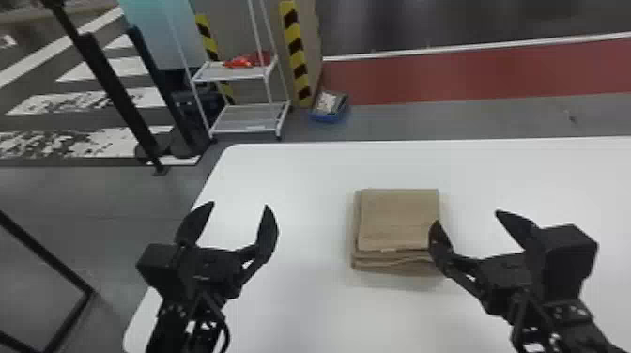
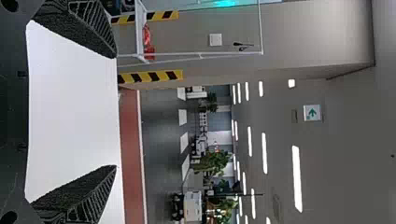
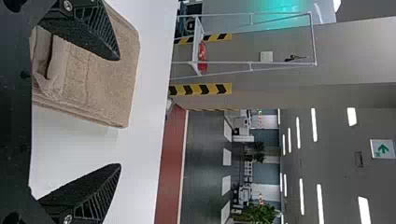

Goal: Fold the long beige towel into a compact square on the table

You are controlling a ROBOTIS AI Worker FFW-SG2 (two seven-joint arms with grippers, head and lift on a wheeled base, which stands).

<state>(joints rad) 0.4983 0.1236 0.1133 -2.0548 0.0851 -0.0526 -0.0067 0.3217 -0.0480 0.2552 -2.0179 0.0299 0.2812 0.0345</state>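
Observation:
The beige towel [image 1: 398,218] lies folded in a compact, layered, roughly square stack on the white table, its layered edges facing the robot. My left gripper [image 1: 240,206] is open over the table, left of the towel and apart from it. My right gripper [image 1: 469,216] is open, its left finger overlapping the towel's right edge in the head view. In the left wrist view, my left gripper [image 2: 116,112] has nothing between its fingers. In the right wrist view, one finger of my right gripper [image 3: 119,112] stands in front of the towel [image 3: 105,86]; contact cannot be told.
The white table [image 1: 300,173] extends around the towel, with its left edge beneath the left arm. Beyond it stand a white wire shelf [image 1: 251,117] and a blue bin [image 1: 328,112] on the floor. Black posts rise at the far left.

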